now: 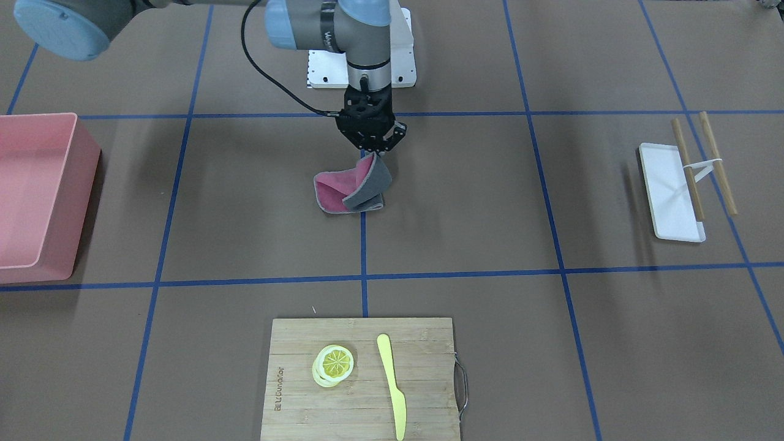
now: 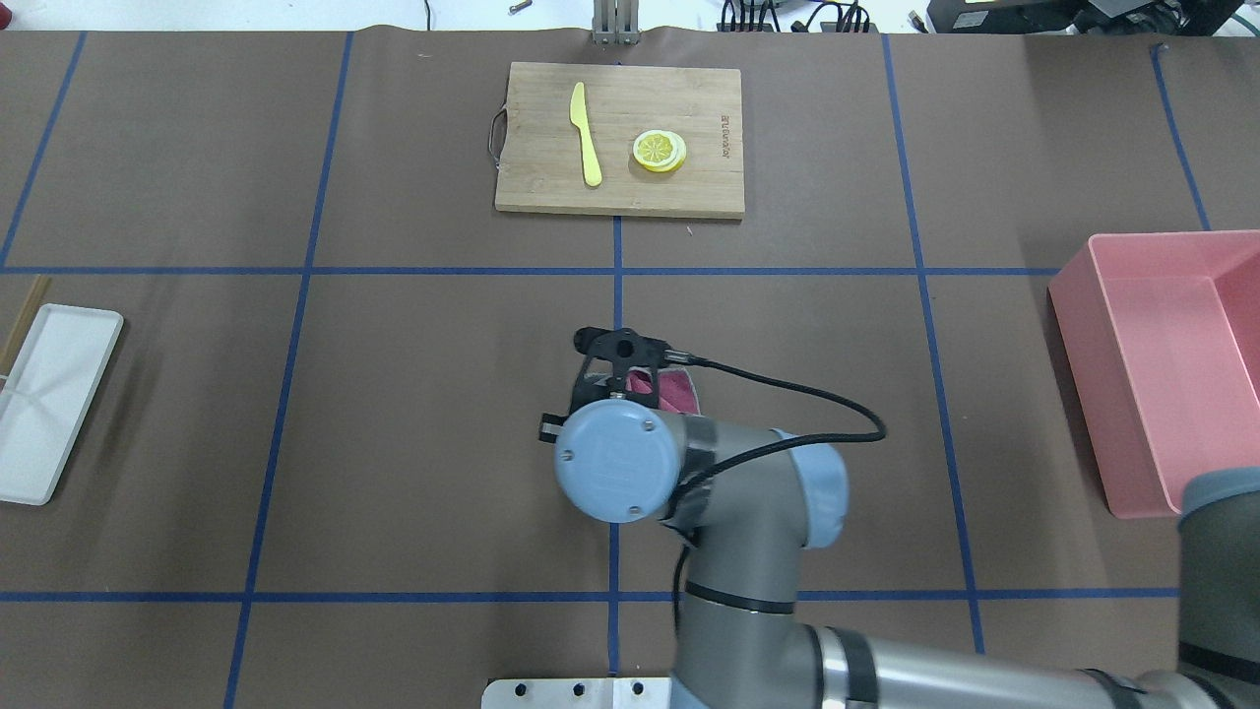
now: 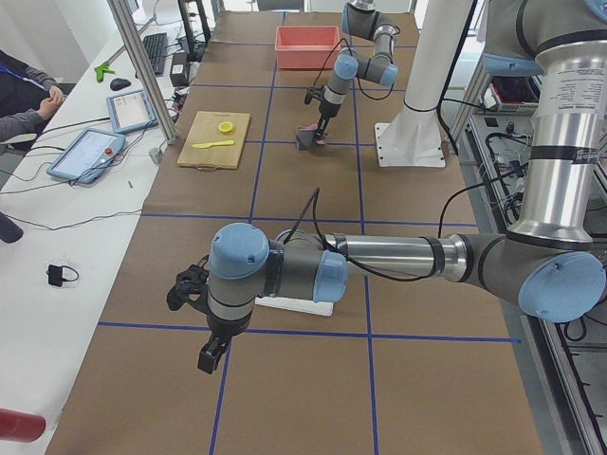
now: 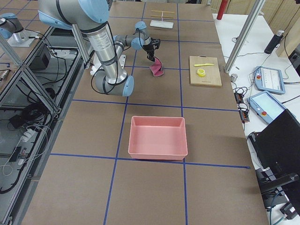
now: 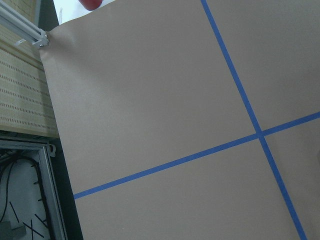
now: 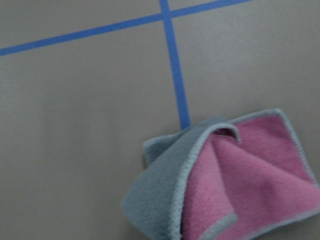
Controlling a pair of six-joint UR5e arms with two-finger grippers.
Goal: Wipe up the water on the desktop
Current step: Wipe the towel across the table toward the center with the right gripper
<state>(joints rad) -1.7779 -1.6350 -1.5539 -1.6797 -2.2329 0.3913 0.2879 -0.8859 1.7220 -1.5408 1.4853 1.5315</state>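
A pink and grey cloth lies partly on the brown desktop at the blue tape line in the middle. My right gripper is shut on the cloth's raised upper corner, and the rest of the cloth droops and rests on the surface. The cloth fills the lower right of the right wrist view, where no fingers show. In the overhead view the wrist hides most of the cloth. No water shows on the desktop. My left gripper hangs over the desktop's far left end; I cannot tell whether it is open or shut.
A pink bin stands at the robot's right end. A bamboo cutting board with a lemon slice and a yellow knife lies across from the robot. A white tray with wooden sticks lies at the robot's left.
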